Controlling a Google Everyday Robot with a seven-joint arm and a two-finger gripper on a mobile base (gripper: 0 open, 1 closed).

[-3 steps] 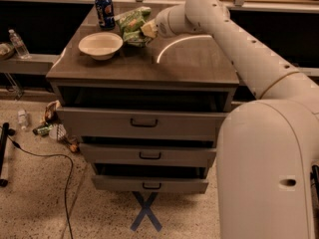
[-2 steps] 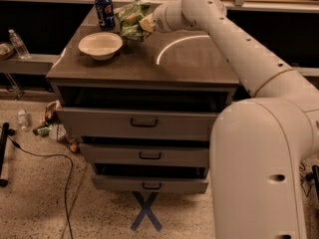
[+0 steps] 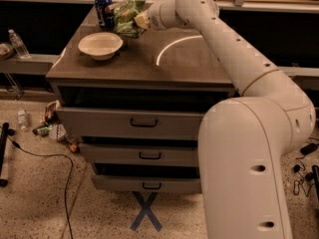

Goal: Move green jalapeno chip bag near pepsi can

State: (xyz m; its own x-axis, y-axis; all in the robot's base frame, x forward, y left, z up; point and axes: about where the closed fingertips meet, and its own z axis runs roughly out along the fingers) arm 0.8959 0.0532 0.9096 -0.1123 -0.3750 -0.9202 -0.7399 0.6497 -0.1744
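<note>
**Inspector A:** Item one, the green jalapeno chip bag (image 3: pixel 127 16). Location?

**Inspector B:** At the far edge of the surface (image 3: pixel 174 63), toward 11 o'clock. It is crumpled and stands tall rather than flat. I cannot tell whether its underside rests on the surface or hangs just above it.

**A:** The pepsi can (image 3: pixel 103 10)?

**B:** Upright, at the bag's 9 o'clock, just beside it. The bag's left edge overlaps the can in this view, so I cannot confirm contact.

**A:** The tool?

**B:** The tool (image 3: pixel 142 20) is at the bag's 3 o'clock side, its fingers opening at the bag's right edge. The arm (image 3: pixel 224 39) reaches in from 4 o'clock across the back of the surface.

**A:** Other items on top?

**B:** One white bowl (image 3: pixel 100 45), upright, at the bag's 7 o'clock, near but apart from bag and can.

**A:** Below and around?

**B:** Three drawers (image 3: pixel 144 123) under the surface, each pulled out slightly. A blue X (image 3: pixel 146 210) is marked on the floor at 6 o'clock. At 9 o'clock there is a clear bottle (image 3: pixel 18 43) on a ledge, with litter (image 3: pixel 50 126) and a cable (image 3: pixel 55 158) on the floor.
</note>
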